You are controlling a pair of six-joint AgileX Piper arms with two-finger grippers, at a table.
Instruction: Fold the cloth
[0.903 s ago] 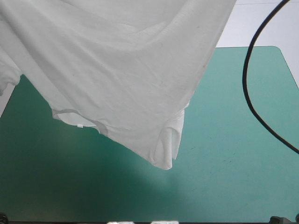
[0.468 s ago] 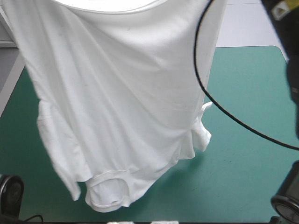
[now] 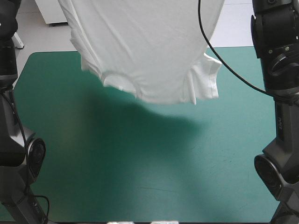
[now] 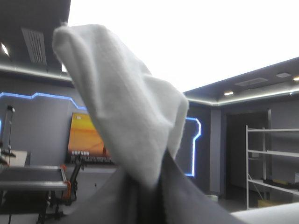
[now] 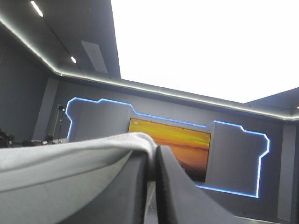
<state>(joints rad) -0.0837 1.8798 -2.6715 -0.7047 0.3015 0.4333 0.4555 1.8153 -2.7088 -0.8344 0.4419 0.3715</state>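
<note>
The white T-shirt [image 3: 149, 51] hangs in the air over the far half of the table, spread wide, with its top out of the high view. Its neck opening [image 3: 120, 83] and one sleeve [image 3: 208, 77] dangle at the lower edge, clear of the teal-green cover [image 3: 140, 168]. Both grippers are above the high view's frame. In the left wrist view my left gripper [image 4: 150, 186] is shut on a tuft of the T-shirt [image 4: 126, 112] that sticks up past the fingertips. In the right wrist view my right gripper [image 5: 153, 161] is shut on the T-shirt's edge [image 5: 70, 156], which drapes off to one side.
Both arms stand raised at the table's sides, the left arm [image 3: 11, 140] and the right arm [image 3: 280, 93]. The shirt's shadow [image 3: 154, 121] lies on the cover's middle. Nothing else lies on the cover.
The hanging T-shirt has swung away from the camera towards the table's far side and hangs lower. Both raised arms have come into view at the sides.
</note>
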